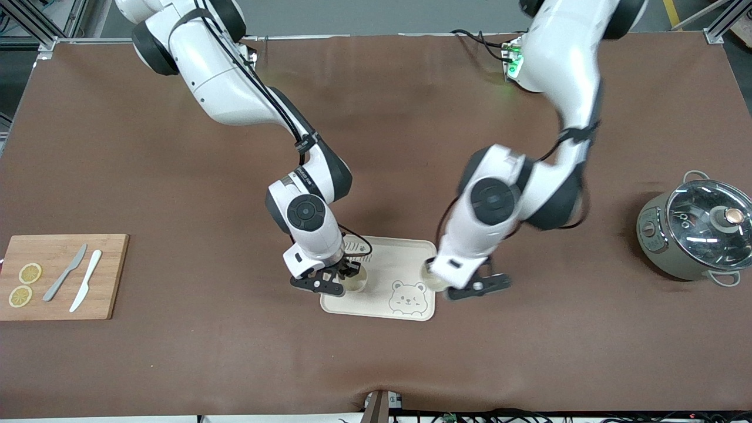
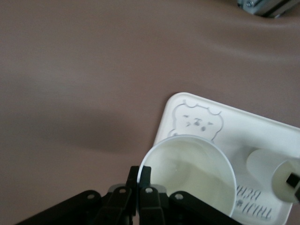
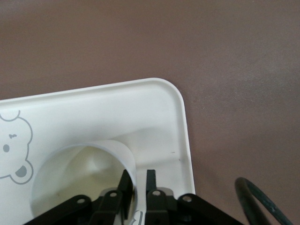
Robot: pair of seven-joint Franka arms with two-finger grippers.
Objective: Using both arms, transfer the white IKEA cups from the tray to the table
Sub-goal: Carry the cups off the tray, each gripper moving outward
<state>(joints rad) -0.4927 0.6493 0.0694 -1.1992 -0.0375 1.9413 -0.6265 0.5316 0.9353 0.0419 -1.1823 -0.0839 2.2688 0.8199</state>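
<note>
Two white IKEA cups stand on or just over the cream bear tray point(image 1: 388, 264). One cup point(image 1: 356, 283) is at the tray's end toward the right arm. The other cup point(image 1: 430, 279) is at the end toward the left arm. My left gripper point(image 1: 445, 283) is shut on this cup's rim; in the left wrist view the fingers point(image 2: 139, 174) pinch the cup point(image 2: 192, 173). My right gripper point(image 1: 348, 274) is open astride its cup's rim point(image 3: 84, 173), one finger inside, the other point(image 3: 150, 180) apart from the wall. I cannot tell whether the left cup rests on the tray.
A wooden cutting board point(image 1: 106, 276) with lemon slices and two knives lies at the right arm's end of the table. A grey pot with a glass lid point(image 1: 696, 232) stands at the left arm's end. A black cable loop point(image 3: 258, 201) hangs beside the tray.
</note>
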